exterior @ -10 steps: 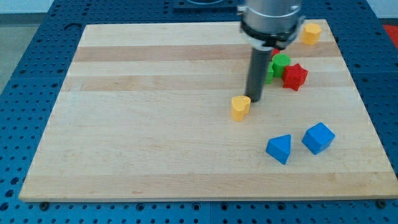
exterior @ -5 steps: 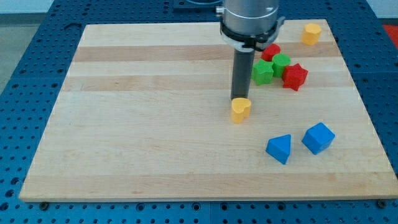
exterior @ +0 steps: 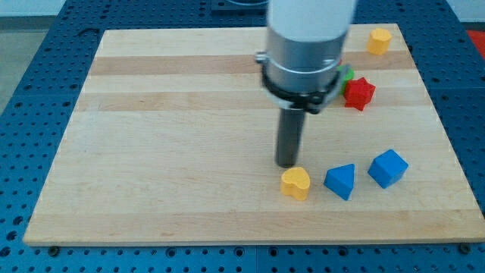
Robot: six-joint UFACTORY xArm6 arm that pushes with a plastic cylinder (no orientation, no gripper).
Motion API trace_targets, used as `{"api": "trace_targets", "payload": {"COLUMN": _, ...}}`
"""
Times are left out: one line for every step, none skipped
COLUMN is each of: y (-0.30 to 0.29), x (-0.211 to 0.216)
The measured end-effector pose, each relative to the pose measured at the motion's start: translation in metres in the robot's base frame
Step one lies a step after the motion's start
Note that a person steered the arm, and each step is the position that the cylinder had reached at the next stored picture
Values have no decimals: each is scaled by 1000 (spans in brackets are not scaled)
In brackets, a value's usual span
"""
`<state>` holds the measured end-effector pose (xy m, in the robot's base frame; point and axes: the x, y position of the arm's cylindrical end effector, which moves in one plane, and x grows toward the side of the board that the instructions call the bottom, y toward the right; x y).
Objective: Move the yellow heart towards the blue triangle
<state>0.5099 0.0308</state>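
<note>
The yellow heart lies on the wooden board near the view's bottom, just left of the blue triangle, with a small gap between them. My tip stands right behind the heart, at its upper left edge, touching or almost touching it. The arm's wide head rises above and hides part of the board behind it.
A blue cube-like block sits right of the triangle. A red star-like block and a partly hidden green block lie at the upper right. A second yellow block sits near the board's top right corner.
My tip has moved toward the view's bottom and pushed the yellow heart down and slightly right, from mid-board to beside the blue triangle. The arm's head now hides the red and green blocks more.
</note>
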Motion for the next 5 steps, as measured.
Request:
{"api": "trace_targets", "payload": {"y": -28, "x": 40}}
{"api": "trace_targets", "payload": {"y": -35, "x": 86}}
{"api": "trace_targets", "payload": {"y": -25, "x": 91}}
{"api": "trace_targets", "payload": {"y": -6, "x": 91}}
{"api": "trace_targets", "payload": {"y": 9, "x": 91}}
